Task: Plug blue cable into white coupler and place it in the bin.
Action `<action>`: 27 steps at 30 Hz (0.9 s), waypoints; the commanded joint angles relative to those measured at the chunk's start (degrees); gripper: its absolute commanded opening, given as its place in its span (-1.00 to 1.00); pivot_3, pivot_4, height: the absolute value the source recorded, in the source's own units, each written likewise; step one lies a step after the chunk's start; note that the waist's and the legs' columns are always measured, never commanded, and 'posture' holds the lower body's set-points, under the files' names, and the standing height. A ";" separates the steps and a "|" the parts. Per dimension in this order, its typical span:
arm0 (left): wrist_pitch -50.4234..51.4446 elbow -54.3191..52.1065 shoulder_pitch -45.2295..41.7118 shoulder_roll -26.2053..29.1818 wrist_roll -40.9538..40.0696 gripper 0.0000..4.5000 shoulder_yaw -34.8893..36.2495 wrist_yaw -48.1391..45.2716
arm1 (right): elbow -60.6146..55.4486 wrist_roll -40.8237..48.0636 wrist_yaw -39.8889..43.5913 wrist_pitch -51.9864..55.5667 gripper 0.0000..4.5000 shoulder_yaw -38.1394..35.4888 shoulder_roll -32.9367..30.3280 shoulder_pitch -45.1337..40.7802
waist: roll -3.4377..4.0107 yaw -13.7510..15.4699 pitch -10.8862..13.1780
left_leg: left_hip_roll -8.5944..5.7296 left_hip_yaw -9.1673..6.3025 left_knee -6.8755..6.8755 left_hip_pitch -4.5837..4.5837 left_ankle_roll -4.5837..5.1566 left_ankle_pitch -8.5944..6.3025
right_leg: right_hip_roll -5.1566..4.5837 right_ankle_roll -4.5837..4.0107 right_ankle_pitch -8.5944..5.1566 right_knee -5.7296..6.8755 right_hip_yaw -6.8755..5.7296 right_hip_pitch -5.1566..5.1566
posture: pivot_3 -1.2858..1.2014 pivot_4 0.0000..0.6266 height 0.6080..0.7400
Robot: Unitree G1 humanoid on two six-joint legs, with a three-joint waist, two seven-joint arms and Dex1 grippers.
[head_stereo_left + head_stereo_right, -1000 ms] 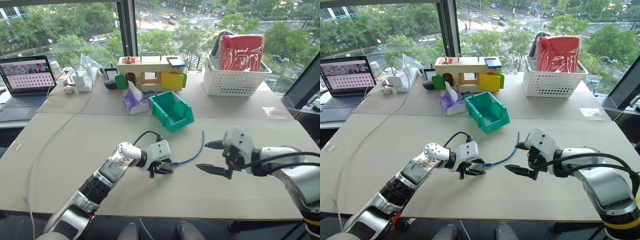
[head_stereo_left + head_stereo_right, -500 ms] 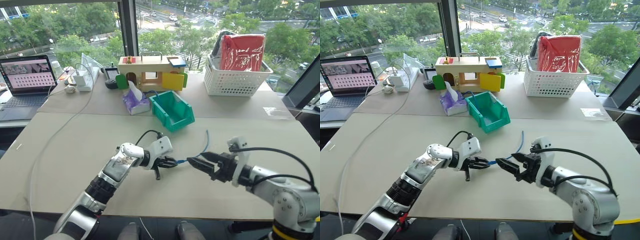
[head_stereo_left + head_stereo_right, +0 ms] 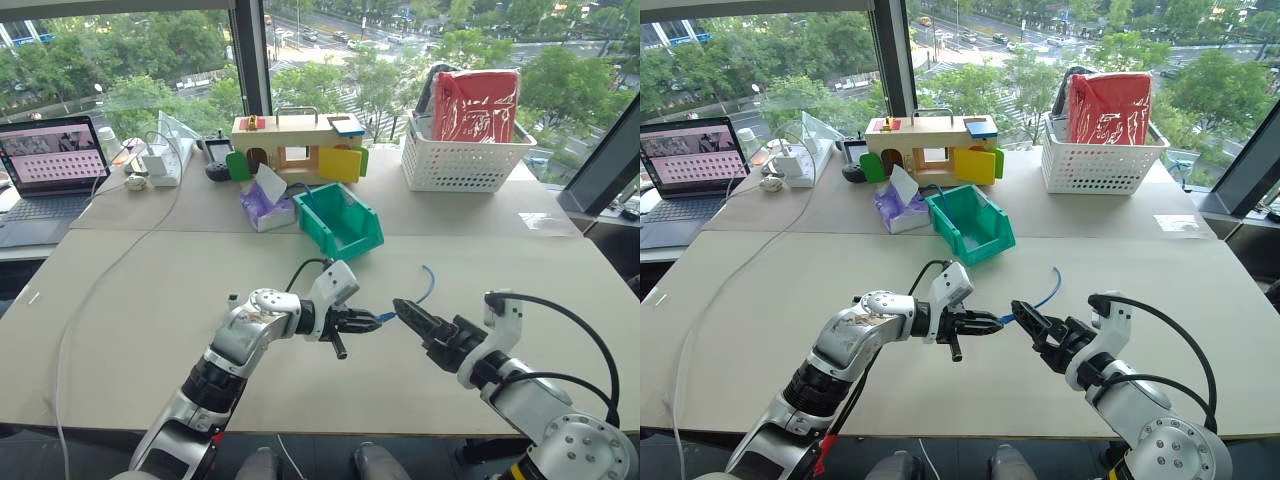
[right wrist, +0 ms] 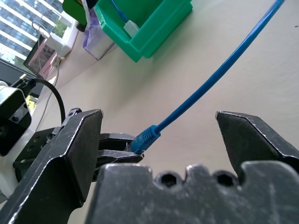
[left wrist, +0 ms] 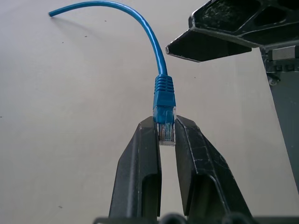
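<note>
Laptop (image 3: 52, 165) with an open lit screen sits at your far left on the pale tabletop (image 3: 150, 290), a long pale grey cord (image 3: 110, 265) trailing forward past it. Your left gripper (image 3: 368, 321) hovers above the table's middle, its two black fingers clamped on the clear plug of the thin bright blue cable (image 5: 159, 70); the cord arcs away from the plug toward the right, its free end (image 3: 424, 268) resting on the surface. Behind it stand a purple tissue pack (image 3: 258, 203), a wooden toy house with coloured doors (image 3: 297, 147) and the teal-green plastic bin (image 3: 345, 222), which holds a small white rectangular block (image 4: 131, 29) that may be the coupler. Your right gripper (image 3: 412, 316), just beside the left, faces the plug with fingers spread wide, holding nothing. At far right stands a white lattice basket with red contents (image 3: 466, 135).
</note>
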 commanded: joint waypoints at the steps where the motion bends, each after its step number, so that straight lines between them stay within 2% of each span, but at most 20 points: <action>1: 0.18 -2.60 0.30 -0.21 -1.11 -0.98 0.10 0.83 | 1.35 6.23 -4.01 -3.03 1.00 -0.07 15.67 1.21 | 0.00 -0.03 0.00 | 0.00 0.02 0.00 0.00 0.00 0.00 | -0.01 0.00 0.00 -0.02 0.01 0.01 | 0.03 -0.52 0.62; 7: 0.19 -3.11 0.59 -0.37 -1.35 -0.98 -0.15 1.71 | 6.25 17.46 -12.96 -8.64 1.00 3.74 13.86 3.85 | 0.00 -0.06 0.00 | -0.01 0.03 0.00 0.00 0.00 0.00 | -0.02 0.01 -0.01 -0.04 0.01 0.01 | 0.03 -0.52 0.62; 12: 0.16 -3.52 0.87 -0.61 -1.42 -0.98 -0.44 2.24 | 10.73 27.58 -21.09 -14.66 1.00 8.95 9.99 5.99 | 0.00 -0.48 0.00 | 0.00 0.03 -0.02 0.00 0.00 0.00 | -0.02 0.02 -0.01 -0.06 0.01 0.01 | 0.03 -0.52 0.62; 18: 0.01 -3.85 1.28 -1.07 -1.43 -0.98 -0.53 3.01 | 14.55 38.97 -29.65 -20.50 1.00 16.00 3.88 9.20 | 0.00 -0.72 0.00 | 0.00 0.03 -0.07 -0.02 0.00 0.00 | -0.02 0.02 -0.01 -0.12 0.01 0.00 | 0.03 -0.52 0.62; 21: -0.09 -4.02 1.49 -1.18 -1.41 -0.98 -0.49 3.30 | 15.09 44.73 -33.13 -25.65 1.00 21.76 -1.36 11.74 | 0.00 -0.66 0.00 | 0.03 -0.01 -0.26 -0.09 0.01 0.00 | -0.02 0.00 -0.01 -0.39 -0.03 0.02 | 0.03 -0.52 0.62; 27: -0.20 -4.31 1.70 -1.03 -1.45 -0.98 0.01 4.03 | 15.29 49.60 -35.73 -33.81 1.00 26.90 -9.01 14.47 | 0.00 -0.79 0.00 | -0.01 0.11 -0.23 -0.11 0.01 0.00 | -0.09 0.12 0.04 -0.54 0.10 0.04 | 0.03 -0.52 0.62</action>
